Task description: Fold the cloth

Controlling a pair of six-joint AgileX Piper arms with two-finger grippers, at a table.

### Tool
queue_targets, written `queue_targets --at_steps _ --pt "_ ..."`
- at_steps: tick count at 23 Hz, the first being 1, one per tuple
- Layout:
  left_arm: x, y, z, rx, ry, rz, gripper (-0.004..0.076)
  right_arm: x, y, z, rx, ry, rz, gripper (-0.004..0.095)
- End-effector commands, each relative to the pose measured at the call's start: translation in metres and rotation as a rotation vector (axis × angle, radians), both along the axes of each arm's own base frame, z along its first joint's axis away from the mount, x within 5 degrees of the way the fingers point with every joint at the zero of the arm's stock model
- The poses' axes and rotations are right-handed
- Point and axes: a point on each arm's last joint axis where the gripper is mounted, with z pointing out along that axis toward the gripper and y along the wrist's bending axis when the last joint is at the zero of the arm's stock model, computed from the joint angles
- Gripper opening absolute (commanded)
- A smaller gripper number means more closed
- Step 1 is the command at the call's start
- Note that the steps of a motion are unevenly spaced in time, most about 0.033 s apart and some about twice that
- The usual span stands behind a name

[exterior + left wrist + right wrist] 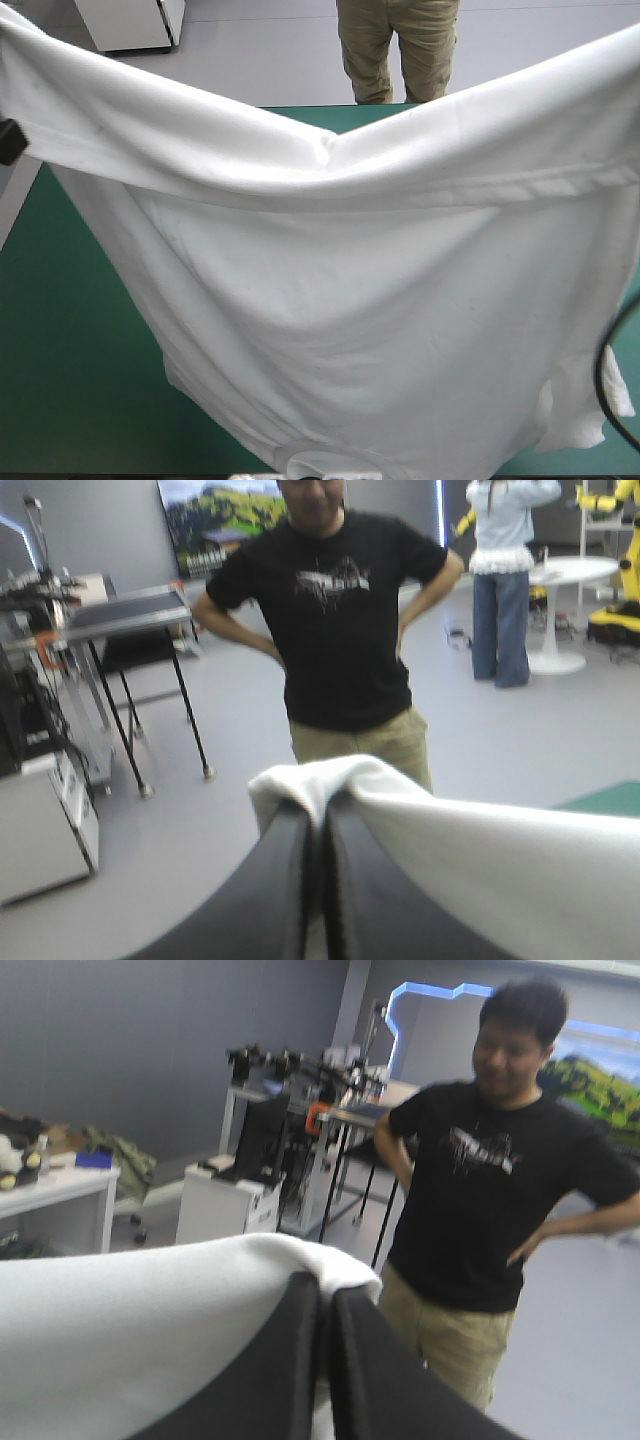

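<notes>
T-shirt hangs lifted over the teal-green counter, its lower part sagging toward the near edge and its upper edge stretched wide between the raised arms. The left gripper is clamped on one top corner of the fabric, and the right gripper on the other. No fold looks made yet, so laying it flat and folding are likely still to do.

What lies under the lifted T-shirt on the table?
Teal-green cover shows beside the hanging T-shirt and beyond its top edge. Whatever lies on the cover's middle is hidden by the T-shirt.
</notes>
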Motion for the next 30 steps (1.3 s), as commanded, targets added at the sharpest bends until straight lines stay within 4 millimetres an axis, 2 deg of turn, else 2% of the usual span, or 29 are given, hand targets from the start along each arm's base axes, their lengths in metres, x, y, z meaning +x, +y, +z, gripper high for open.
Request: queue_targets --at_steps 1,2,3,4,5,7,9,10,12,14,16,18,20,21,25,29,30 --pt "0.053 -0.011 -0.024 -0.007 0.102 0.006 -0.0009 0.063 0.011 -0.009 0.004 0.075 -0.021 -0.0017" --pt "0.067 -0.014 -0.031 -0.007 0.127 0.007 -0.0009 0.077 0.013 -0.012 0.000 0.090 -0.026 -0.0018" --pt "0.095 -0.019 -0.044 -0.013 0.166 0.012 -0.0009 0.104 0.018 -0.016 0.004 0.109 -0.030 -0.0017" --pt "0.118 -0.024 -0.051 -0.029 0.166 0.014 -0.0009 0.127 0.022 -0.020 0.013 0.111 -0.036 -0.0017" --pt "0.149 -0.030 -0.057 -0.054 0.141 0.019 -0.0009 0.157 0.027 -0.022 0.037 0.080 -0.047 -0.0017" --pt "0.174 -0.035 -0.055 -0.076 0.080 0.024 -0.0009 0.182 0.032 -0.020 0.062 0.036 -0.052 -0.0017" --pt "0.180 -0.035 -0.031 -0.084 -0.016 0.031 -0.0009 0.189 0.033 -0.002 0.101 -0.051 -0.041 -0.0017" --pt "0.181 -0.034 -0.026 -0.078 -0.034 0.040 -0.0009 0.188 0.033 0.002 0.110 -0.073 -0.036 -0.0017" --pt "0.168 -0.030 -0.002 -0.086 -0.130 0.060 -0.0009 0.185 0.035 0.013 0.123 -0.115 -0.014 -0.0017" --pt "0.165 -0.026 0.002 -0.095 -0.138 0.089 -0.0009 0.191 0.037 0.009 0.116 -0.081 -0.004 -0.0017" --pt "0.172 -0.027 -0.007 -0.073 -0.082 0.099 -0.0009 0.202 0.039 -0.003 0.083 -0.007 -0.008 -0.0017" --pt "0.186 -0.028 -0.025 -0.028 0.033 0.120 -0.0009 0.221 0.040 -0.023 0.032 0.125 -0.021 -0.0018" --pt "0.207 -0.033 -0.059 0.025 0.226 0.123 -0.0009 0.247 0.045 -0.055 -0.030 0.303 -0.022 -0.0017" --pt "0.219 -0.035 -0.083 0.063 0.353 0.125 -0.0009 0.259 0.046 -0.072 -0.059 0.383 -0.032 -0.0017" --pt "0.242 -0.040 -0.141 0.140 0.602 0.124 -0.0009 0.280 0.049 -0.114 -0.123 0.560 -0.038 -0.0017" --pt "0.251 -0.043 -0.193 0.218 0.823 0.105 -0.0009 0.291 0.051 -0.165 -0.202 0.809 -0.028 -0.0017" --pt "0.251 -0.043 -0.211 0.252 0.904 0.097 -0.0009 0.292 0.053 -0.183 -0.219 0.889 -0.009 -0.0017"
